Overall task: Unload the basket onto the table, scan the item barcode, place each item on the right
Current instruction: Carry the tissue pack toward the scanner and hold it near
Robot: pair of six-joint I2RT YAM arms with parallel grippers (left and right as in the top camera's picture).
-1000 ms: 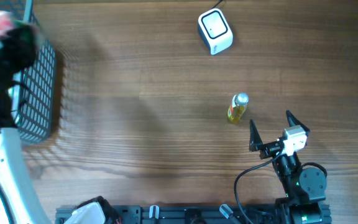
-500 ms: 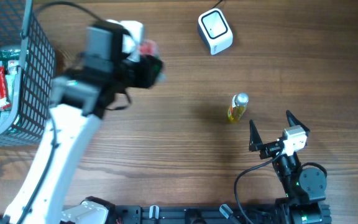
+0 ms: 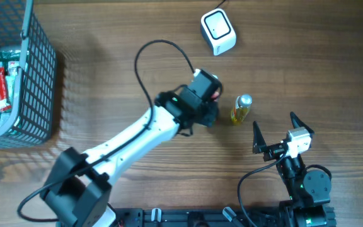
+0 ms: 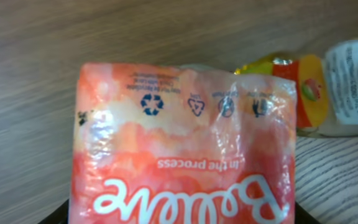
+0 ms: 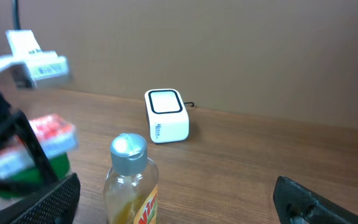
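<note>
Nearest, the right end effector (image 3: 273,121) stood wide open and empty. Beyond it, at the middle of the bench (image 3: 118,69), the left end effector (image 3: 210,102) gripped a pink packet (image 4: 185,155) — jaws part-closed on it — just left of a small yellow bottle (image 3: 241,109). Farthest sat the white scanner (image 3: 218,31), well apart from the packet.

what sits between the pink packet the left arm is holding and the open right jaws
A small bottle of yellow liquid with a silver cap stands between the packet and the right jaws. The overhead view shows it best.
</note>
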